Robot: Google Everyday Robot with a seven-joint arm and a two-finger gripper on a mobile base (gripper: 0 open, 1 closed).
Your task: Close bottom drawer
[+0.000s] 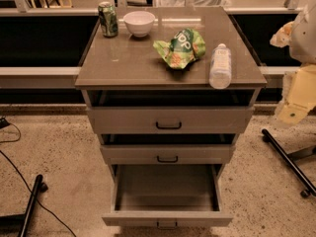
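Note:
The bottom drawer [167, 217] is the lowest of three in a grey-beige cabinet [98, 75]. It is pulled far out toward me, and its deep grey box is open and empty. Its small black handle [167, 225] sits at the lower edge of the view. The middle drawer [168, 154] and top drawer [169, 120] each stand out a little. My gripper [283, 33] is at the far right edge on the white arm, well above cabinet-top height, well apart from all the drawers.
On the cabinet top stand a green can [107, 19] and a white bowl [139, 22], with a green chip bag [180, 47] and a lying clear bottle [220, 65]. Black wheeled legs lie on the floor at left [30, 204] and right [289, 162]. A cable runs at left.

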